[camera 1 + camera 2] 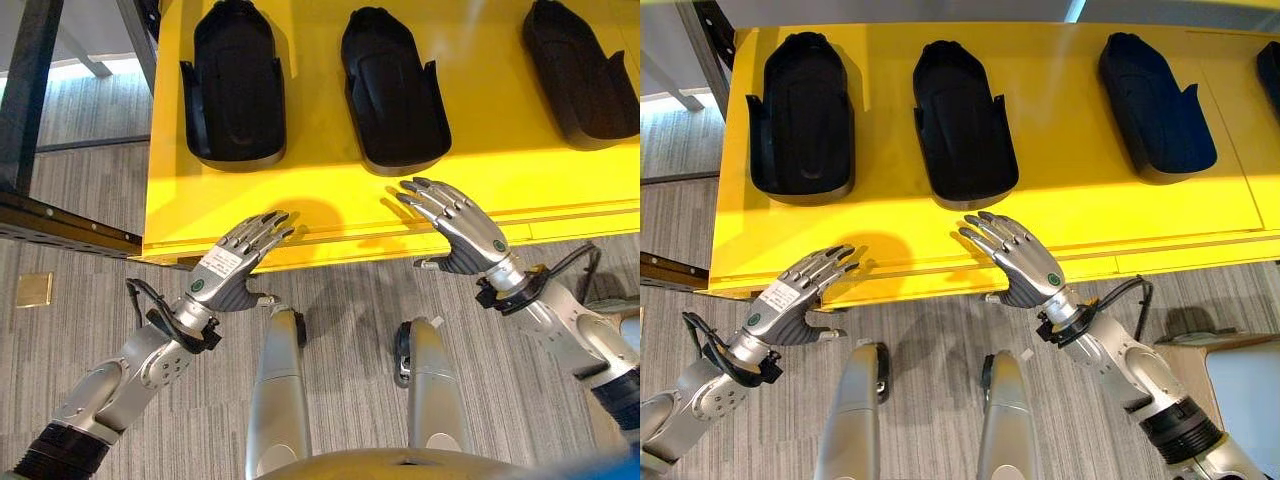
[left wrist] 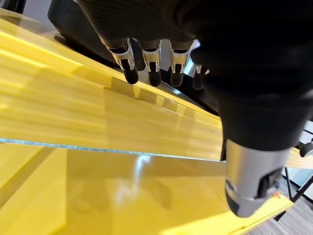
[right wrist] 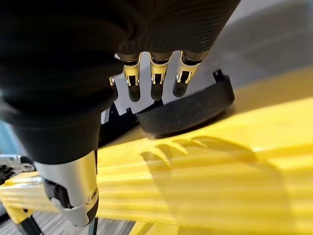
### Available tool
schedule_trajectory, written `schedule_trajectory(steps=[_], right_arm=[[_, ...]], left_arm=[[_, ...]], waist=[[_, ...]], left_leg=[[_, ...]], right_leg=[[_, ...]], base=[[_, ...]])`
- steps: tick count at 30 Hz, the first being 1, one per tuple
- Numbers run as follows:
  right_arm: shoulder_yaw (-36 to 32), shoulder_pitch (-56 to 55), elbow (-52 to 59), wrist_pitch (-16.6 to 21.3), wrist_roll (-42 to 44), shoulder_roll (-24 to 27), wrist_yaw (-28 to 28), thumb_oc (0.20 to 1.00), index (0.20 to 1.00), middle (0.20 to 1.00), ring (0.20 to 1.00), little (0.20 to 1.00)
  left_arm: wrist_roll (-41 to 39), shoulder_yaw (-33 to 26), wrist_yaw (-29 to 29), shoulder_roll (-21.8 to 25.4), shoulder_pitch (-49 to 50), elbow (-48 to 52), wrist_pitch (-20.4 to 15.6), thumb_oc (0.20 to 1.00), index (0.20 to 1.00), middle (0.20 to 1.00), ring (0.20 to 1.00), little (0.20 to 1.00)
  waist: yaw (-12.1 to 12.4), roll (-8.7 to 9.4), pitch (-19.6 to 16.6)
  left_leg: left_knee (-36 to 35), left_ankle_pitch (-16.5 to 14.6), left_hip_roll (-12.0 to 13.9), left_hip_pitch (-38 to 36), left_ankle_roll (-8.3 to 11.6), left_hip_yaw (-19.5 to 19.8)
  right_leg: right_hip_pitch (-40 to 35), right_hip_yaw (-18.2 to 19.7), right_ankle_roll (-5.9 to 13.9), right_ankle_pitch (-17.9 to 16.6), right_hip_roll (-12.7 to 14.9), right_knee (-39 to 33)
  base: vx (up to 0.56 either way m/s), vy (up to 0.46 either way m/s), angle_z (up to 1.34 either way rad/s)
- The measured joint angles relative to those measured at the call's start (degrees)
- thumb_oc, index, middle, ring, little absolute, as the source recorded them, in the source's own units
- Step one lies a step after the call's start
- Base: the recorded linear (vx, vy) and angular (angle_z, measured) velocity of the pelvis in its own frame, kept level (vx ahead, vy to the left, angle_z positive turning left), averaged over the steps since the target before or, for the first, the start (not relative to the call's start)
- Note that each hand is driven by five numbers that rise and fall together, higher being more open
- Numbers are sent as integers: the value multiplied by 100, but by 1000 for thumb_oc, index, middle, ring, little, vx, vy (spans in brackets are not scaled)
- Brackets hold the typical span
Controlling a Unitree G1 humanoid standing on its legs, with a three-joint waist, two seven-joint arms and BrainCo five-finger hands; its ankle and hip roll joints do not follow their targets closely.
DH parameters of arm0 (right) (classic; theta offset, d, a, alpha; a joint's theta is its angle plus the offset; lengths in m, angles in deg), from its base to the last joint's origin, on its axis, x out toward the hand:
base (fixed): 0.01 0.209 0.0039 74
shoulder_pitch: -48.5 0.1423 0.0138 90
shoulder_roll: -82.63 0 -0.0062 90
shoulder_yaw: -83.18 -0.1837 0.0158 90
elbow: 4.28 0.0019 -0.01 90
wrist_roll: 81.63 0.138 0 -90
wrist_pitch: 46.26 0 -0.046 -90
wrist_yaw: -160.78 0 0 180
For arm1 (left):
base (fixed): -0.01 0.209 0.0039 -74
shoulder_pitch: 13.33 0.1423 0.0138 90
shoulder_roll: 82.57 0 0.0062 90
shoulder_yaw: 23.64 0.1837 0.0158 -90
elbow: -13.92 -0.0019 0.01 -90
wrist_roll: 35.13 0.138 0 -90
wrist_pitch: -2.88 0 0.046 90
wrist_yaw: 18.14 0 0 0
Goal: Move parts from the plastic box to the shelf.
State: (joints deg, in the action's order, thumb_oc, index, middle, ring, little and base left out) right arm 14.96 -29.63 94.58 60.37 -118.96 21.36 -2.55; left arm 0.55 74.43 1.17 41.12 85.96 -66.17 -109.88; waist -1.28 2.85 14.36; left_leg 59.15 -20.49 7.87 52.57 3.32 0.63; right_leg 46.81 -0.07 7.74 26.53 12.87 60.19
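Three black moulded parts lie on the yellow shelf (image 1: 330, 200): a left part (image 1: 235, 85), a middle part (image 1: 392, 90) and a right part (image 1: 580, 70). A further dark part peeks in at the far right edge (image 1: 1272, 65). My left hand (image 1: 235, 265) hovers over the shelf's front edge below the left part, fingers straight, holding nothing. My right hand (image 1: 462, 228) hovers over the front of the shelf just below the middle part, fingers spread and empty. In the right wrist view the middle part (image 3: 188, 110) lies past my fingertips (image 3: 155, 90).
A dark metal frame (image 1: 40, 120) stands left of the shelf. Grey striped carpet (image 1: 340, 300) lies below the shelf's front edge, with a small brass floor plate (image 1: 33, 290) at the left. A pale box corner (image 1: 1250, 390) shows at the lower right.
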Motion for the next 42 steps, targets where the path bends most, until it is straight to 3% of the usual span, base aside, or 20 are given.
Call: schedule_trajectory(steps=[14,42], right_arm=[[402,493,-1046,-241,2,-272,214,1000,1000,1000,1000,1000],[828,1482,-1666,-498,8,-658,379,1000,1000,1000,1000,1000]], left_arm=[[195,46,200,-197,-47,-59,21,1000,1000,1000,1000,1000],[186,105,227,-197,-124,-59,129,1000,1000,1000,1000,1000]], waist=[[70,-83,5],[232,-206,50]], left_leg=[[-18,17,-14,-12,-9,-1],[-88,111,-39,-14,17,14]], right_leg=[[-6,0,-1,2,16,16],[37,-3,-40,22,27,89]], base=[[0,0,0],[0,0,0]])
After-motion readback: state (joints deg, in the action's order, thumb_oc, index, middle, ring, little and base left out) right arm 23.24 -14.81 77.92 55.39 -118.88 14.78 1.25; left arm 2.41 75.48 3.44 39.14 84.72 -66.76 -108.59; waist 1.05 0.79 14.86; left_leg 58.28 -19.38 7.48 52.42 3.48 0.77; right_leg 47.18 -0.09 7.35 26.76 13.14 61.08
